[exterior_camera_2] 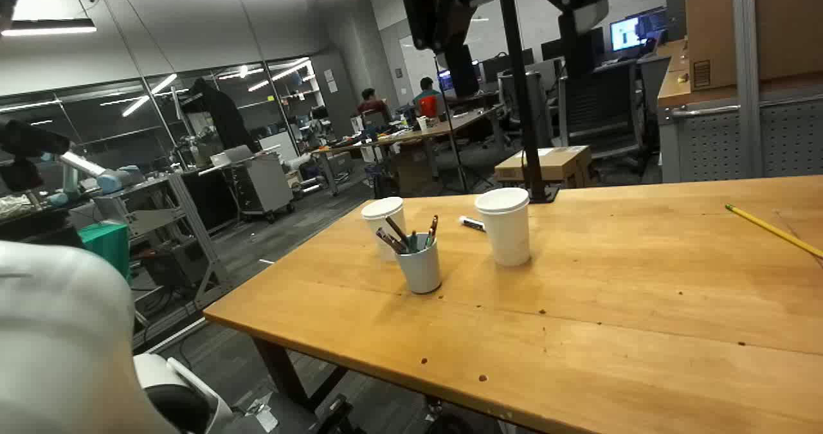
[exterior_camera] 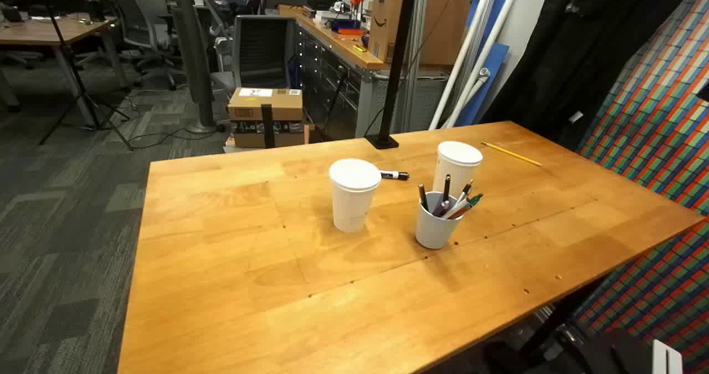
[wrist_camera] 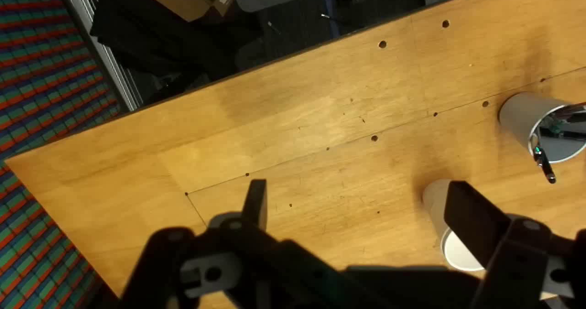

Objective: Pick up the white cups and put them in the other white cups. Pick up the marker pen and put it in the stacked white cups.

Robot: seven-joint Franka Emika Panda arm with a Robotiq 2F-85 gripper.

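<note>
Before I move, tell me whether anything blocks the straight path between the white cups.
In both exterior views, nothing stands directly between one white cup and the other white cup; the greyish pen cup sits to one side of that line, the marker pen to the opposite side.

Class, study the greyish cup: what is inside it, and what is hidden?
The greyish cup holds several pens, one green-ended, poking above its rim. In both exterior views its wall covers their lower ends and the bottom.

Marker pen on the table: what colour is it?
The marker pen is white and black, with a black end; best seen in an exterior view.
</note>
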